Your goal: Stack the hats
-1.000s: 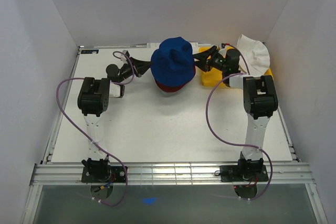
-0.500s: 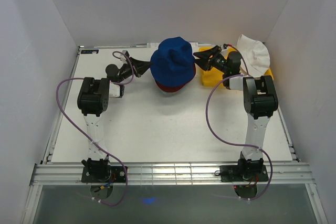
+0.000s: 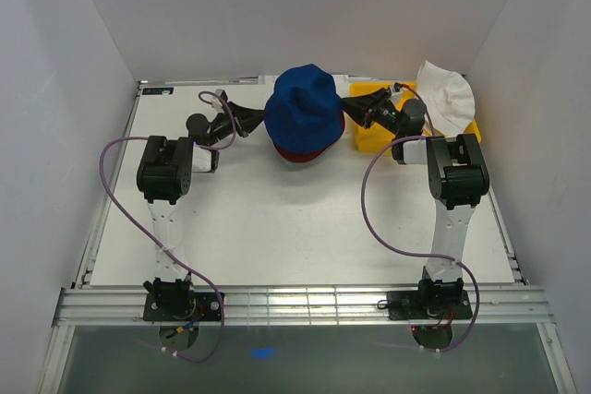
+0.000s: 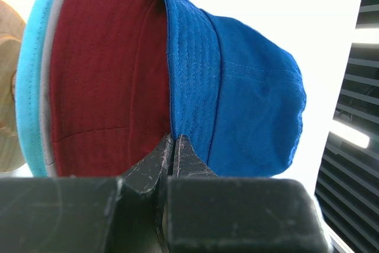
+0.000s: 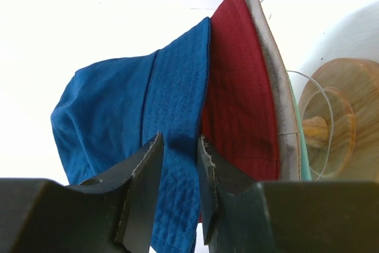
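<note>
A navy blue hat (image 3: 305,106) sits on top of a dark red hat (image 3: 301,153) at the back middle of the table. In the left wrist view the blue hat (image 4: 237,87), the red hat (image 4: 106,69), a grey brim (image 4: 45,105) and a teal brim (image 4: 28,75) lie stacked. My left gripper (image 3: 251,118) (image 4: 174,140) is shut on the edge of the blue hat's brim. My right gripper (image 3: 356,110) (image 5: 179,140) is open, its jaws either side of the blue brim (image 5: 172,87) and closing on it. A white hat (image 3: 448,92) lies at the back right.
A yellow tray (image 3: 371,136) stands right of the stack, under the white hat. The wooden stand (image 5: 337,105) holds the stack and also shows in the left wrist view (image 4: 9,87). White walls close in the table on three sides.
My right gripper has stayed at the blue hat and is now closing on its brim. The left gripper and the hats have hardly moved.
</note>
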### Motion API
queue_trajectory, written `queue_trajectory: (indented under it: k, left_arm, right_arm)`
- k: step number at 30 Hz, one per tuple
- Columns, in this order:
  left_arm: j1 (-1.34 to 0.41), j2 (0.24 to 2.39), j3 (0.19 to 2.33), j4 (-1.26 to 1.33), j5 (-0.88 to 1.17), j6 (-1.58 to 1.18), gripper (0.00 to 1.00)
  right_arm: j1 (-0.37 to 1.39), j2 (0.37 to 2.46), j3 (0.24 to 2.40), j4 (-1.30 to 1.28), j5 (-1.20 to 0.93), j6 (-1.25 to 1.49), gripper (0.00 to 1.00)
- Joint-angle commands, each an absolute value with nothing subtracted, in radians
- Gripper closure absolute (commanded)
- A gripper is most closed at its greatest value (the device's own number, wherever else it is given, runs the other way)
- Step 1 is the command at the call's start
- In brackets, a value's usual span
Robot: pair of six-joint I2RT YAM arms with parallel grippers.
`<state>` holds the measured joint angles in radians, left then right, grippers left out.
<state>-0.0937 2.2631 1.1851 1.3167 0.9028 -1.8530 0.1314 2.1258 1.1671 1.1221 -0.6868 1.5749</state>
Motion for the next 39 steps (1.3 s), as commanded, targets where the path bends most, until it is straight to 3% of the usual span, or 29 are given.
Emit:
queue_trajectory:
  k: [1,17,26,39]
  left_arm:
    - [-0.087,2.258,1.181,1.454,0.943,-1.822,0.99]
    - [-0.072,2.255,1.21,1.388,0.971,-1.773,0.99]
    - [-0.066,2.273,1.23,1.359,0.973,-1.756,1.0]
    - [-0.066,2.284,1.221,1.223,0.936,-1.674,1.0]
  right_arm:
    - [0.133,2.115,1.161,1.235,-0.69,1.598,0.65]
    - [0.121,2.154,1.203,1.148,-0.716,1.543,0.86]
    - [0.101,2.163,1.305,0.824,-0.745,1.321,0.92]
    - [0.101,2.166,1.463,0.387,-0.718,1.022,0.92]
